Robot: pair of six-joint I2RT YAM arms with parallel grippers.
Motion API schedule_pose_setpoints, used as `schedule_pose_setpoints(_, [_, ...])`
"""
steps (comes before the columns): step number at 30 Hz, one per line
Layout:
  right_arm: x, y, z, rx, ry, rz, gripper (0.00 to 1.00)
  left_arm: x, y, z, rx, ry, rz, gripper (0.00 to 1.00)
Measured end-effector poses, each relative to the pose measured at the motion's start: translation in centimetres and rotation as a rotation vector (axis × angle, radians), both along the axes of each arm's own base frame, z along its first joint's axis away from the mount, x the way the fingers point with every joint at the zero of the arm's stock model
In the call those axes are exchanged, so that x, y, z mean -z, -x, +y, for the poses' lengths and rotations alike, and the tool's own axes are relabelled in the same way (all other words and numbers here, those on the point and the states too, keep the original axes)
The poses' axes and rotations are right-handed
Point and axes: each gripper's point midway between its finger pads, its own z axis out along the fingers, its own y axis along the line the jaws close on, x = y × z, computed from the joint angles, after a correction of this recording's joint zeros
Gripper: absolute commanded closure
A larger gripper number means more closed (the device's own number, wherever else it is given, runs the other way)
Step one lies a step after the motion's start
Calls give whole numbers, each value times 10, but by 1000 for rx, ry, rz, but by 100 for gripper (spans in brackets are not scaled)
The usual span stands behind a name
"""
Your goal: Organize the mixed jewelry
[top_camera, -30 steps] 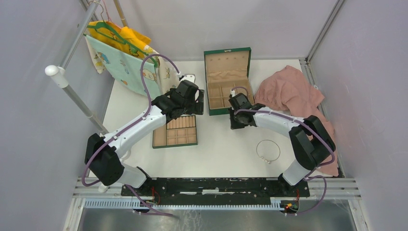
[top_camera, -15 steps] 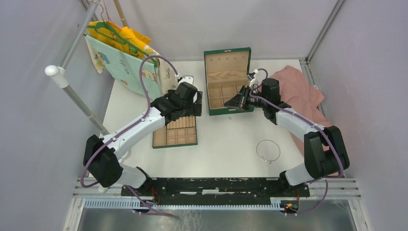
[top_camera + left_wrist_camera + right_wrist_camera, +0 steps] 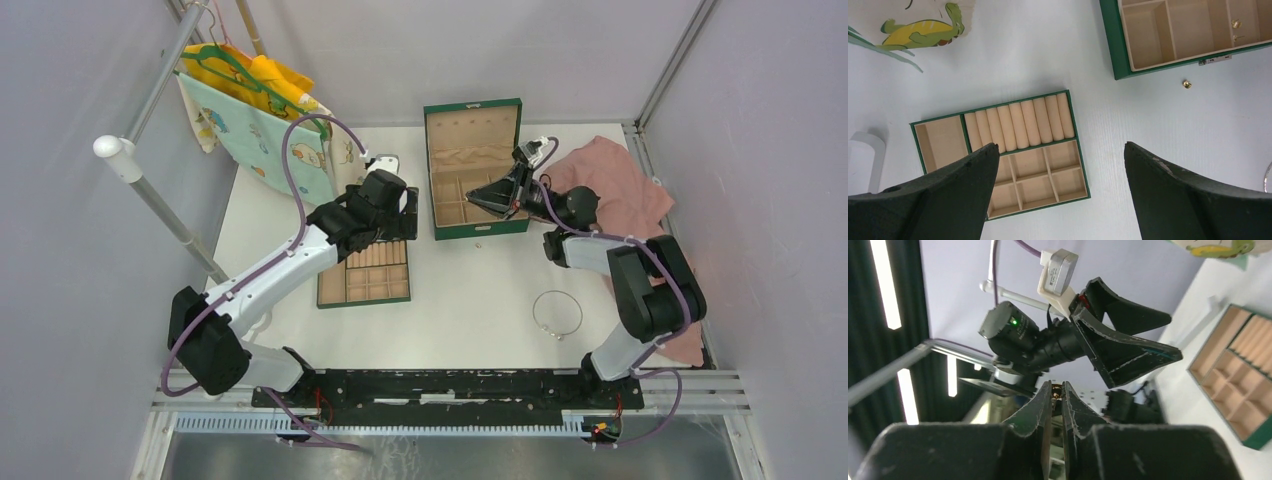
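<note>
My right gripper [image 3: 476, 197] hangs tilted over the open green box [image 3: 480, 231], its tips pointing left. In the right wrist view that gripper [image 3: 1057, 388] is shut on a tiny gold piece [image 3: 1057, 392] pinched at the very tips. Another gold piece [image 3: 1186, 84] lies on the table just in front of the box [image 3: 1110, 45], and two more [image 3: 1235, 23] sit in one of its compartments. The silver hoop [image 3: 557, 313] lies flat at the near right. My left gripper [image 3: 1060, 147] is open above the divider tray [image 3: 1013, 102], holding nothing.
A pink cloth [image 3: 610, 195] is heaped at the right, close behind my right arm. Printed clothes [image 3: 260, 110] hang from a rack [image 3: 150, 190] at the back left. A white object [image 3: 863, 155] stands left of the tray [image 3: 364, 272].
My right arm has lifted from the table in front of the box and swung back over it, turning its gripper up and leftward. The left arm has barely shifted.
</note>
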Motion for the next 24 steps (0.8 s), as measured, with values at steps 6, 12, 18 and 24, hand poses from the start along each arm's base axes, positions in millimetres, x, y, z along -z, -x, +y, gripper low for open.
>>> schedule_pose_setpoints(6, [3, -4, 0, -58, -74, 170, 85, -2, 0, 1, -2, 2, -5, 0])
schedule_pose_setpoints(12, [-4, -1, 2, -66, -48, 50, 84, -2, 0, 2, -6, -2, -7, 0])
schedule_pose_setpoints(18, [6, -72, 14, 146, 305, -137, 86, -3, 0, 4, -12, -8, -11, 0])
schedule_pose_setpoints(24, [44, -112, 4, 272, 601, -170, 87, -2, 0, 4, -14, -11, -10, 0])
